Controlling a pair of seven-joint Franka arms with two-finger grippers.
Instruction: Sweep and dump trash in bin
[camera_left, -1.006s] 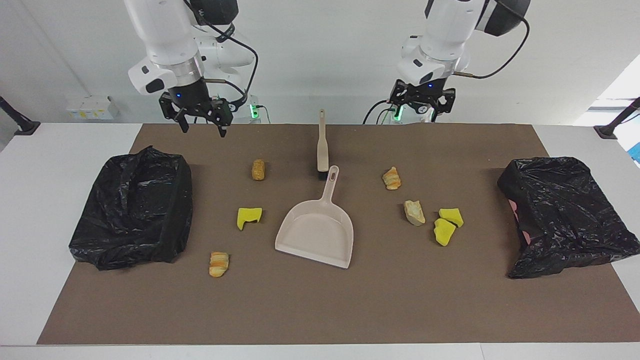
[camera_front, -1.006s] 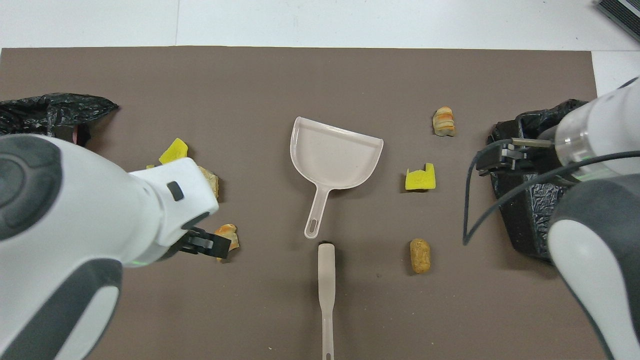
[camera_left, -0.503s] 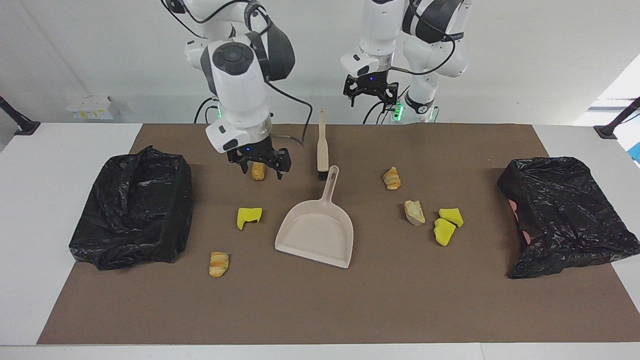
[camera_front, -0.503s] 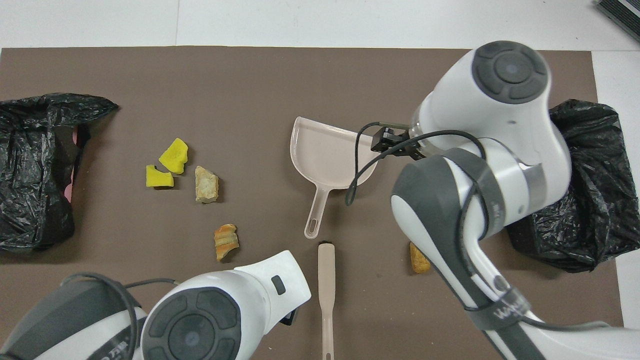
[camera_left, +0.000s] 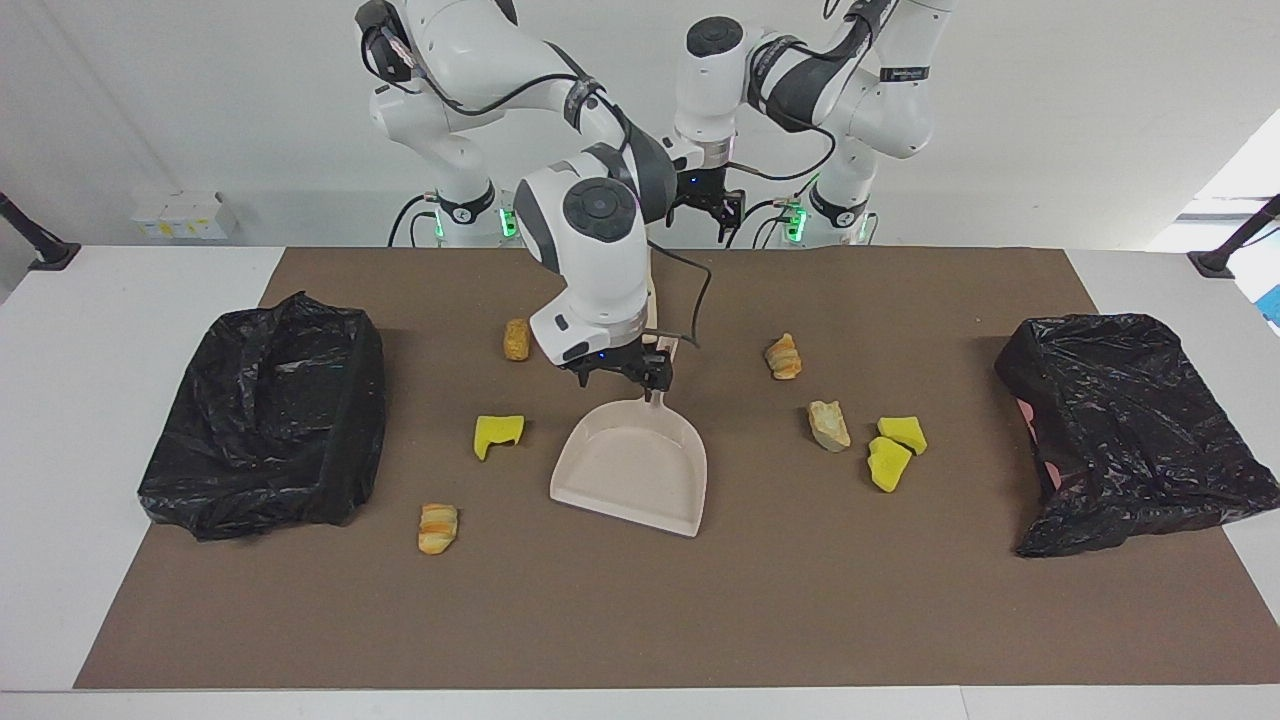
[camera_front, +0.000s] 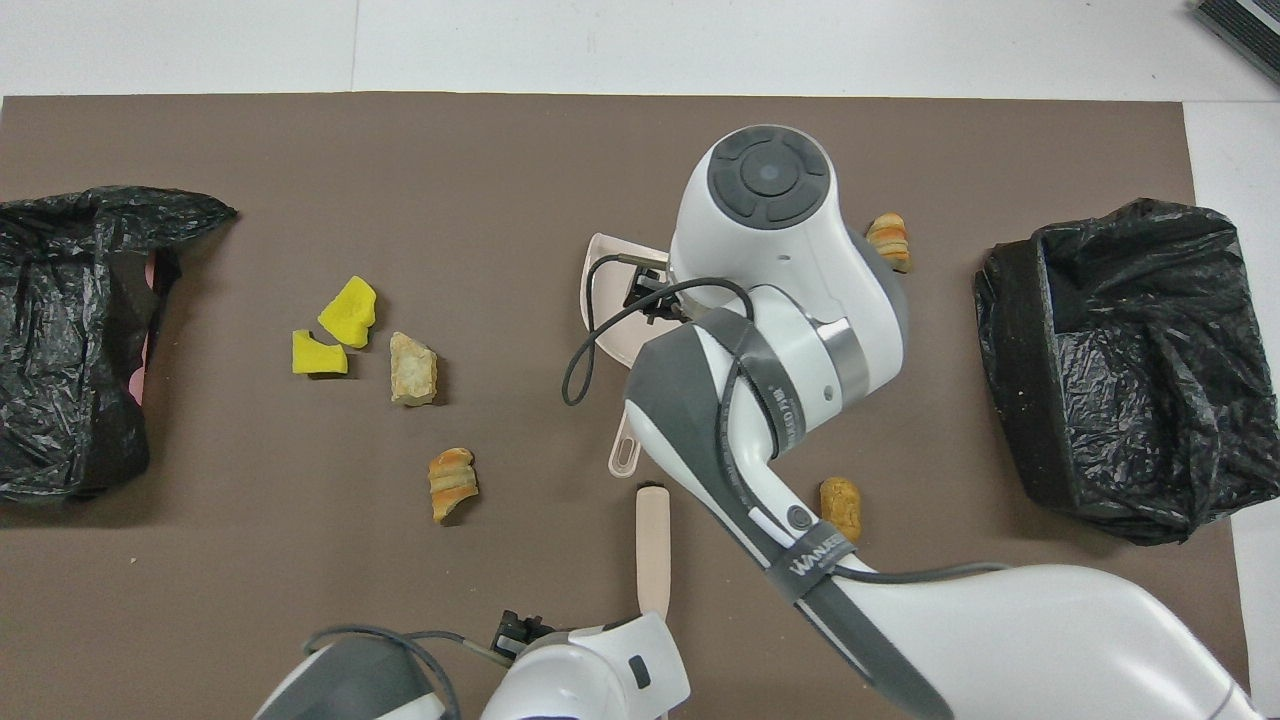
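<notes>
Right gripper (camera_left: 622, 379) fingers released, high over dustpan (camera_left: 633, 468), whose long axis runs toward robots; left gripper (camera_left: 706, 210) released above brush (camera_front: 652, 548).

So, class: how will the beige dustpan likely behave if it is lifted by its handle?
The dustpan looks like thin moulded plastic, so it is probably stiff and light. Its wide tray hangs off a narrow handle, so it may tip tray-down in the right claw. Its smooth surface could let it slip or swivel in a loose grip.
</notes>
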